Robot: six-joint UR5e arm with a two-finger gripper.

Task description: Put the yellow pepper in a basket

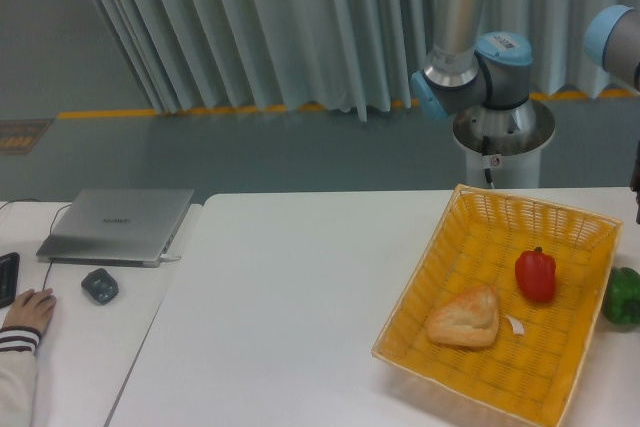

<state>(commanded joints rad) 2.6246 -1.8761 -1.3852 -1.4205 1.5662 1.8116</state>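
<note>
The yellow pepper is out of view. The basket point(470, 212), a wide shallow one of yellow-orange mesh, sits on the right part of the white table. Inside it lie a red pepper point(536, 275) and a tan bread roll point(465, 318). The arm's grey and blue joints point(475, 72) rise behind the table, and another joint point(615, 42) shows at the top right. A dark sliver point(636, 172) at the right edge, just above the basket's far corner, is all that shows past that joint. The gripper's fingers are outside the frame.
A green pepper point(623, 296) lies on the table just right of the basket. A closed laptop point(118, 224), a dark mouse point(99, 286) and a person's hand point(28, 309) are on the left side table. A small white scrap point(515, 325) lies in the basket.
</note>
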